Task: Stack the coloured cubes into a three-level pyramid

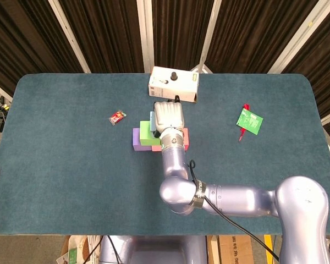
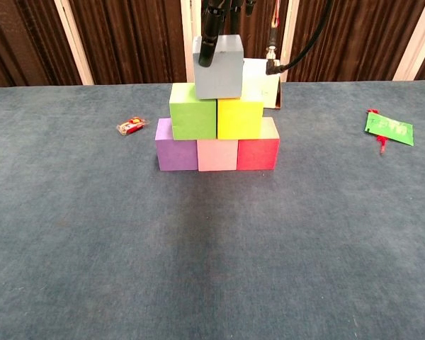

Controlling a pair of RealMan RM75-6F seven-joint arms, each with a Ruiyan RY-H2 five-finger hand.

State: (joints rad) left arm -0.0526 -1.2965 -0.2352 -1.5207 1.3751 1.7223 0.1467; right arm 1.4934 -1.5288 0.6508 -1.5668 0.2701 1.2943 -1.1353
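Note:
A pyramid of cubes stands mid-table. Its bottom row is purple (image 2: pixel 176 154), pink (image 2: pixel 217 155) and red (image 2: pixel 258 154); on it sit a green cube (image 2: pixel 193 120) and a yellow cube (image 2: pixel 239 118). A grey-blue cube (image 2: pixel 218 66) is on top, over the seam between green and yellow, and looks to be resting on them. My right hand (image 1: pixel 169 116) grips that cube from above; its dark fingers (image 2: pixel 210 32) reach down over the cube's front left. In the head view the hand hides most of the stack; the purple cube (image 1: pixel 137 139) and green cube (image 1: pixel 145 130) show. The left hand is out of sight but for a dark fingertip at the left edge of the head view.
A white box (image 1: pixel 173 84) with a black knob stands just behind the stack. A green card (image 2: pixel 389 128) with a red tag lies at the right. A small red wrapper (image 2: pixel 131 127) lies left of the stack. A black cable runs along my right arm.

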